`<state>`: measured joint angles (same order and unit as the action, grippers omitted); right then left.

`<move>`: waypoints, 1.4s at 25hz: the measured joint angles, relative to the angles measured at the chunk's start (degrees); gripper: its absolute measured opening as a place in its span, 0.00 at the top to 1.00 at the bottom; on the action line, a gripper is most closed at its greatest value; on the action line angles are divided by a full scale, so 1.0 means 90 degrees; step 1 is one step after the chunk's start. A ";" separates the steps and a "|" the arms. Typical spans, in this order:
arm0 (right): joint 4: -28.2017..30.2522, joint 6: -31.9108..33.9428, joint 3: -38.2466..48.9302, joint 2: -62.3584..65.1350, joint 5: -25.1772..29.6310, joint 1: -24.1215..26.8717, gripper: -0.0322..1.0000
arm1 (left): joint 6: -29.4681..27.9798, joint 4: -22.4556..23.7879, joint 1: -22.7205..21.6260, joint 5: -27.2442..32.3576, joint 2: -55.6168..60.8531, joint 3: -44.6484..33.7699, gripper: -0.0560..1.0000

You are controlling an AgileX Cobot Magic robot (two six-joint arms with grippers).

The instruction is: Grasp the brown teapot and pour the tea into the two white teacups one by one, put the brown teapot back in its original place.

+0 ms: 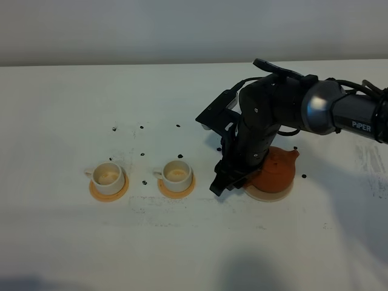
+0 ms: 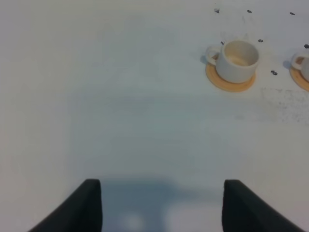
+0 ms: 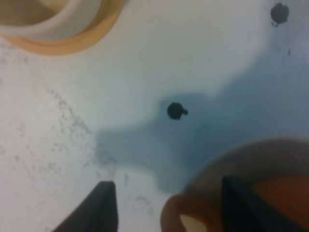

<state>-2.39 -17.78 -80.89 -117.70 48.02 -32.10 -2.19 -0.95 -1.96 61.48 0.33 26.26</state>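
Right gripper (image 1: 223, 183), exterior high view: low over the table (image 1: 73, 242), pointing down, just beside the brown teapot (image 1: 277, 174) on its cup-facing side. The jaws are hard to read here.
- Teapot sits upright on the pale coaster (image 1: 271, 195). The spout points away from the gripper and the handle side is hidden behind the wrist.
- Near teacup (image 1: 177, 173) on its orange saucer (image 1: 176, 189) sits past the gripper from the teapot.
- Far teacup (image 1: 109, 176) on its saucer (image 1: 109, 191) sits further along the same line, well apart from the teapot.
- Both cups look tan inside.
- Dark specks (image 1: 179, 126) are scattered on the table on the teapot's cup side.

Left wrist view: left gripper (image 2: 162, 193) has its jaws spread wide, with nothing between the fingertips (image 2: 91, 205) and bare table below.
- Teapot is not in this view.
- Far teacup (image 2: 237, 59) on its saucer (image 2: 231, 83) sits ahead, well apart from the gripper.
- The rim of the other saucer (image 2: 301, 75) shows at the frame edge.

Right wrist view: right gripper (image 3: 166, 198) has its jaws apart and not clamped.
- The teapot's loop handle (image 3: 166, 215) lies between the two fingertips (image 3: 104, 205), nearer the one on the teapot's side. Too blurred to tell if they touch.
- Teapot body (image 3: 282, 198) shows past that fingertip, with the coaster (image 3: 241, 152) rim curving round it.
- One speck (image 3: 176, 111) lies just off the coaster.
- Near teacup's saucer (image 3: 72, 41) sits beyond the speck.
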 joint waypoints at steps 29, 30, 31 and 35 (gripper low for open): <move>-0.0420 -0.0060 0.0420 0.0195 -0.0407 0.0000 0.48 | 0.0000 0.0000 0.0000 0.0000 0.0000 0.0000 0.44; -0.0444 -0.0060 0.0420 0.0195 -0.0401 0.0000 0.48 | 0.0000 0.0000 0.0000 0.0000 0.0000 0.0000 0.44; -0.0466 -0.0067 0.0420 0.0195 -0.0393 0.0000 0.48 | 0.0000 0.0000 0.0000 0.0000 0.0000 0.0000 0.44; -0.0527 -0.0067 0.0422 0.0199 -0.0362 0.0000 0.48 | 0.0000 0.0000 0.0000 0.0000 0.0000 0.0000 0.44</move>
<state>-7.14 -18.39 -77.09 -115.91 44.76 -32.10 -2.19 -0.95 -1.96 61.48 0.33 26.26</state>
